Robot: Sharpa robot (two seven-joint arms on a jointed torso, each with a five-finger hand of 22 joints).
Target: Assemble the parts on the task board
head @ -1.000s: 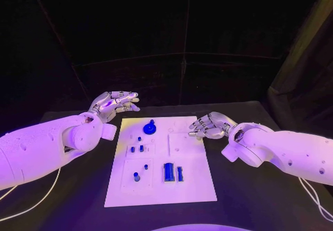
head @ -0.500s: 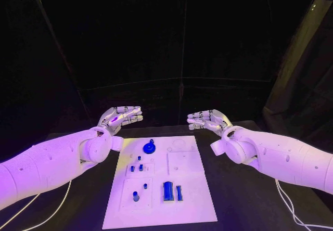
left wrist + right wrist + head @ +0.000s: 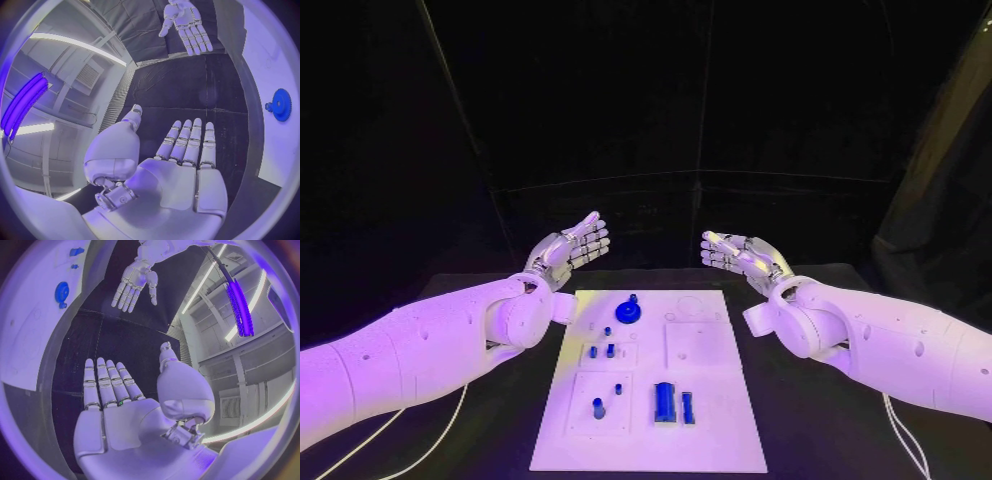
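The white task board (image 3: 711, 440) lies in the middle of the black table. A blue gear (image 3: 629, 312) stands near its far edge and shows again in the wrist views (image 3: 280, 104) (image 3: 62, 292). Small blue pegs (image 3: 600, 351) sit mid-board, and two upright blue blocks (image 3: 672, 404) stand nearer me beside another peg (image 3: 599, 407). My left hand (image 3: 574, 248) (image 3: 181, 165) is raised beyond the board's far left corner, fingers straight and apart, holding nothing. My right hand (image 3: 740, 255) (image 3: 119, 405) mirrors it beyond the far right corner, flat and empty.
Black table (image 3: 834, 420) runs round the board on both sides. A dark curtain (image 3: 661, 120) hangs behind the table. Thin white cables (image 3: 899, 430) trail under each arm near the table's front corners.
Both hands have gone from curled fingers to flat, spread palms. The head camera has tilted up. The parts have not moved.
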